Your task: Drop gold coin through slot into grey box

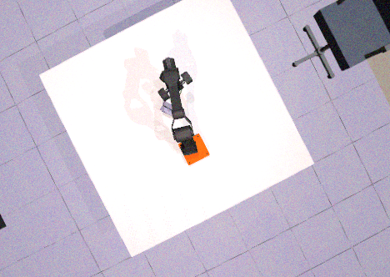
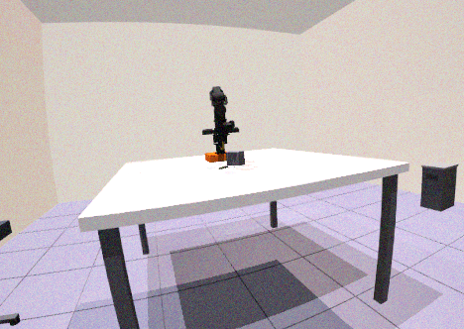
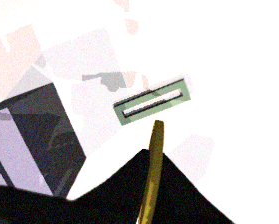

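Above the holder: the coin [image 3: 154, 165] hangs edge-on, lifted out of the dark-green holder [image 3: 153, 101], which lies empty on the white table [image 2: 297, 170].
Gripper: the gripper [image 3: 152, 200] is closed almost fully, its jaws pinching the coin by its flat faces; the coin's upper edge sticks out past the fingers.
Box: the grey box [image 2: 235, 158] sits on the table near the holder, beside the arm's orange base [image 1: 200, 149]; in the wrist view its dark bulk shows left of the holder, and the slot shows as a dark line across the pale lid.
Step in hand: carrying the coin from the holder to the box, judged so.
Doing it well: bring the coin's plane parallel to the slot's long axis before lowering, centre the edge over the opening, and release only once the rim has entered, since the slot leaves little slack.
Arm pose: the arm [image 1: 174, 93] reaches out from the orange base, folded high with the wrist pointing steeply down over the table.
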Motion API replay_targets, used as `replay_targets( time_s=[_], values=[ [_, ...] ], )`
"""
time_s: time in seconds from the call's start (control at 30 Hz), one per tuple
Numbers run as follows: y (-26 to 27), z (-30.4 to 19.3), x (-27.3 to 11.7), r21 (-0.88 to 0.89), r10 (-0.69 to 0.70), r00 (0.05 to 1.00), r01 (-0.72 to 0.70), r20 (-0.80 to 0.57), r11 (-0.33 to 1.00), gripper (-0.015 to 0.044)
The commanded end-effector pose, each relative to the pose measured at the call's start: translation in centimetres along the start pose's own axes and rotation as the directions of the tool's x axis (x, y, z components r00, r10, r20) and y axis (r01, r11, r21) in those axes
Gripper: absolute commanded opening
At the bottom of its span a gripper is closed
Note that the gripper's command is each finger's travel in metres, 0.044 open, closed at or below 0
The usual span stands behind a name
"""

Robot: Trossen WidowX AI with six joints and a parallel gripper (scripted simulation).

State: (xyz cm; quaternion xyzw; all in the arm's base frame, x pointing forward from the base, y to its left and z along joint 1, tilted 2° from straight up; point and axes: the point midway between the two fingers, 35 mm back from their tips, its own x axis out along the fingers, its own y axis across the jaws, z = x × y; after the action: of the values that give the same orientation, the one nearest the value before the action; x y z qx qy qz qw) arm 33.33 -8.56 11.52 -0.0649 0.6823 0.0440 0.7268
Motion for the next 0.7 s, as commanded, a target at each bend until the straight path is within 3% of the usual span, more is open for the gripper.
replay_targets(
  time_s=[0.0, 0.3, 0.67],
  values=[
    [-0.08, -0.01, 0.10, -0.139, -0.002, 1.000, 0.001, -0.007, 0.990, 0.0000],
    [-0.15, 0.10, 0.06, -0.429, -0.002, 1.000, -0.001, -0.007, 0.903, 0.0000],
    [0.74, -0.13, -0.01, -0.450, -0.001, 1.000, -0.002, -0.007, 0.893, 0.0000]
  ],
)
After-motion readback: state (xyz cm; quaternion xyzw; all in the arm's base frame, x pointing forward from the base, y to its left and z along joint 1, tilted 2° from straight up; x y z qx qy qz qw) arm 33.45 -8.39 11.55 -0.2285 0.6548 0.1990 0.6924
